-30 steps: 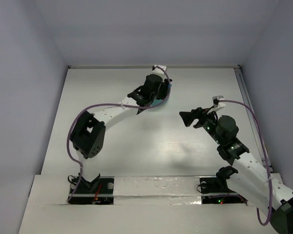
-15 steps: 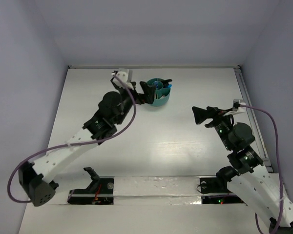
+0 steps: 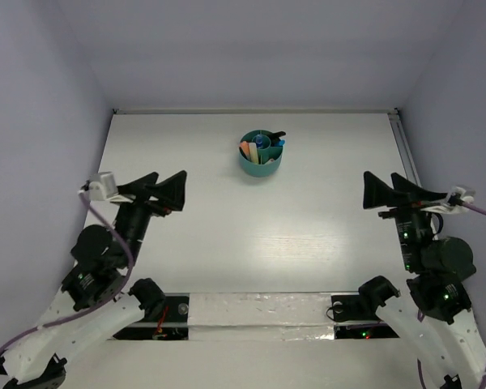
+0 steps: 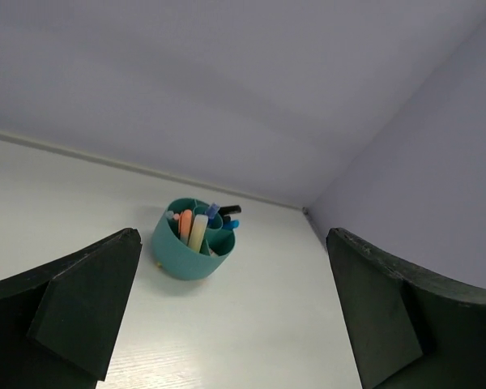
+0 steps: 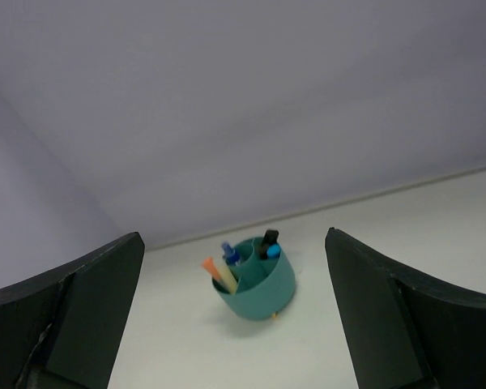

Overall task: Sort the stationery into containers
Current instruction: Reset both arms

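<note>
The round teal organizer stands at the back middle of the table, with several pens and markers upright in its cells. It shows in the left wrist view and the right wrist view. A tiny yellow bit lies at its base. My left gripper is open and empty, raised at the near left. My right gripper is open and empty, raised at the near right. Both point toward the organizer from far off.
The white table is walled by pale grey panels at the back and sides. A taped white strip runs along the near edge between the arm bases.
The left arm has drawn back from the organizer to the near left. The right arm has drawn back to the near right. The organizer now stands uncovered with the pens in it.
</note>
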You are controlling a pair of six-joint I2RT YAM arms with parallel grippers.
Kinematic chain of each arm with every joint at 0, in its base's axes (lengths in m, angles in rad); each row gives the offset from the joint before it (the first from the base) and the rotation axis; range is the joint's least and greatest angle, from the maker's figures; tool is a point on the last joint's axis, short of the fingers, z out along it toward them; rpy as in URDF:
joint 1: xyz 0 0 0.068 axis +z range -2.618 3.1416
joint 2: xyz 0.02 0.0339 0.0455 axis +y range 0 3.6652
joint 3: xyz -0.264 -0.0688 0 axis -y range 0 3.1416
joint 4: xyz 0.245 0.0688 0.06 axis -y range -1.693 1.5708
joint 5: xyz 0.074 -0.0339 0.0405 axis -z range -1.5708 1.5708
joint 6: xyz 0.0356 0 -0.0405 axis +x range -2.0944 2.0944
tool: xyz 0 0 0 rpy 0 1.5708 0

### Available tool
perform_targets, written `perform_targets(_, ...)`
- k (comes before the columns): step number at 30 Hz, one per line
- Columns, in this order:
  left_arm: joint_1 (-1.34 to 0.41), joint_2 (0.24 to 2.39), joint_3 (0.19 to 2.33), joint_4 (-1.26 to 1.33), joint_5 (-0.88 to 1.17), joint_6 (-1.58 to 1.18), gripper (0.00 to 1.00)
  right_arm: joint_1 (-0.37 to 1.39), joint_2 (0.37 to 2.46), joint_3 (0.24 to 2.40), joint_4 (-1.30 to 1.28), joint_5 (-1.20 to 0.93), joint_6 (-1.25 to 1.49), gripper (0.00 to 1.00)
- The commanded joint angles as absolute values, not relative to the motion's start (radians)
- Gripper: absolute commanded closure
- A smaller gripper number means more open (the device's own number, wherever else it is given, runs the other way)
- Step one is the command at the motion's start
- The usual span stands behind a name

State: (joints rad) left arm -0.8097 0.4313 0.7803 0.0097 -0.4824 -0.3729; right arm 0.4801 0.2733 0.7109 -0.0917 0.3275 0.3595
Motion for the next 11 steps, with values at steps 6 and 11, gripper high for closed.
perform_targets(6,-0.808,0.348,0.790,-0.092,-0.549,-0.376,0.01,0.489,0.350,0.718,-0.098,0.403,0.360,0.00)
perform_targets(11,-0.808,0.402,0.808,-0.120,-0.554,-0.393,0.01,0.489,0.402,0.744,-0.109,0.410,0.360,0.00)
